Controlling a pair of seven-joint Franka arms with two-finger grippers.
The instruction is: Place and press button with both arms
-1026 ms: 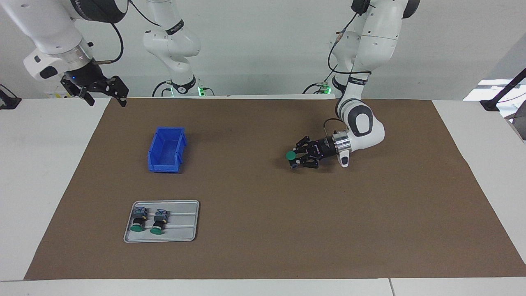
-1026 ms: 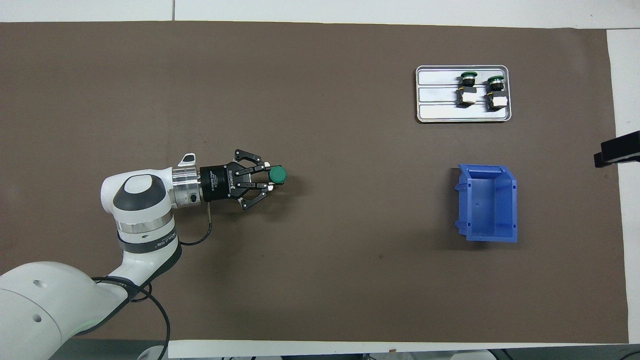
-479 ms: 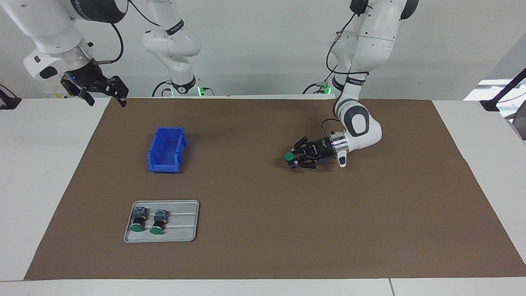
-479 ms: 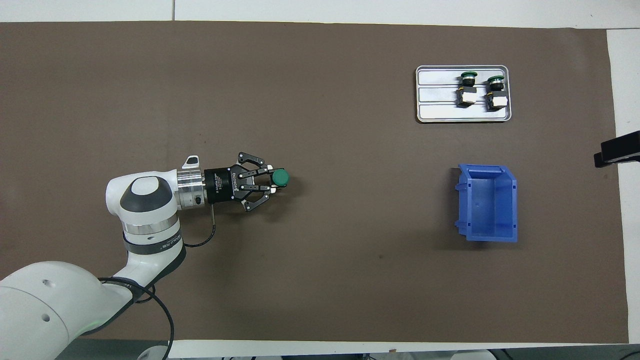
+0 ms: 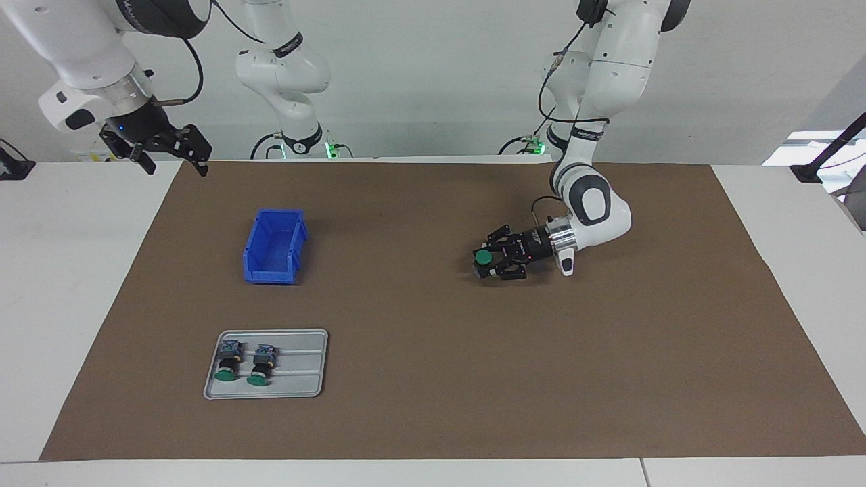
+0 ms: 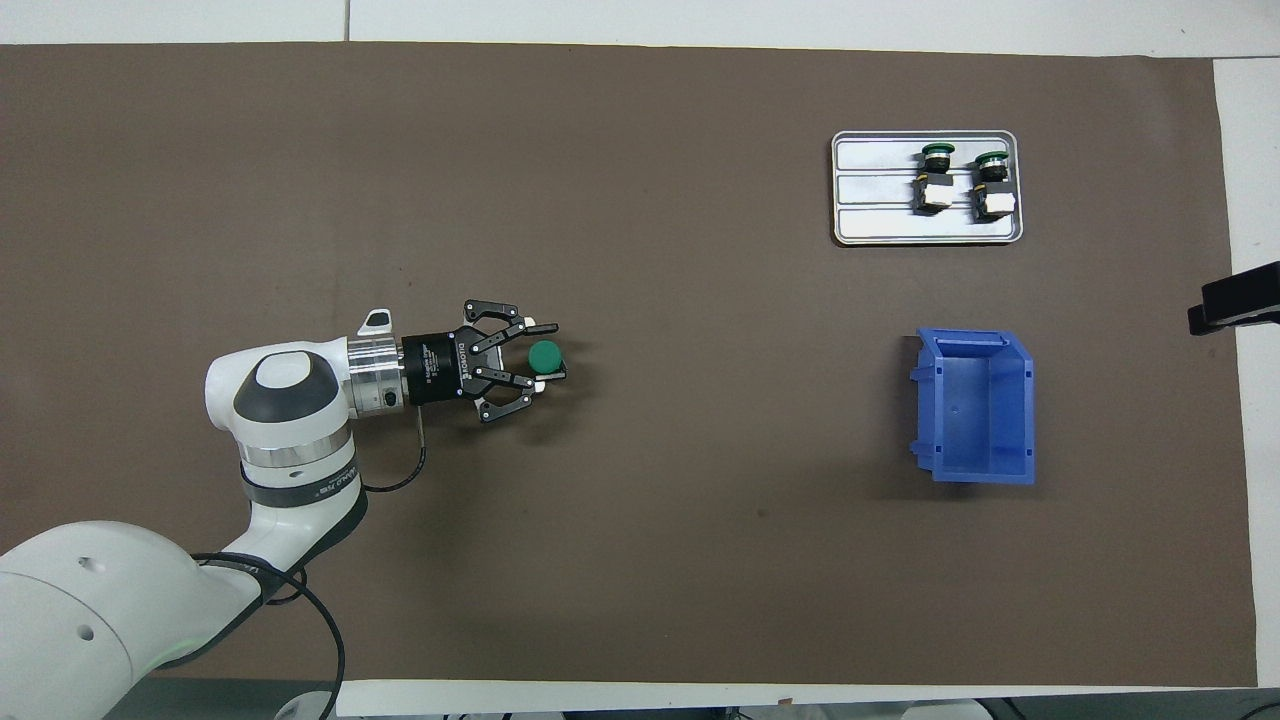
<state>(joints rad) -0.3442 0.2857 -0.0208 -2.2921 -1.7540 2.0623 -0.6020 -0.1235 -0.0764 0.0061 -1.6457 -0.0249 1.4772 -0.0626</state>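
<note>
Left jaws (image 6: 541,352) now parted — button (image 6: 544,354) released upright.

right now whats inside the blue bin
Nothing shows inside the blue bin: the overhead view shows its bare blue floor. Two buttons lie on the grey tray, and a third button stands between the left gripper's open fingers.

Obstacles on the bench (image 5: 433,406): a blue bin (image 5: 274,247) and, farther from the robots, a grey tray (image 5: 298,379) carrying two buttons, both toward the right arm's end. Passage between bin and tray is unobstructed. The left claw (image 5: 482,264) lies low over the mat with one button (image 5: 482,258) between its spread fingers, blocking that spot. The right claw (image 5: 169,155) hangs raised over the bench corner at the robots' edge. The wide middle stretch of mat is open
</note>
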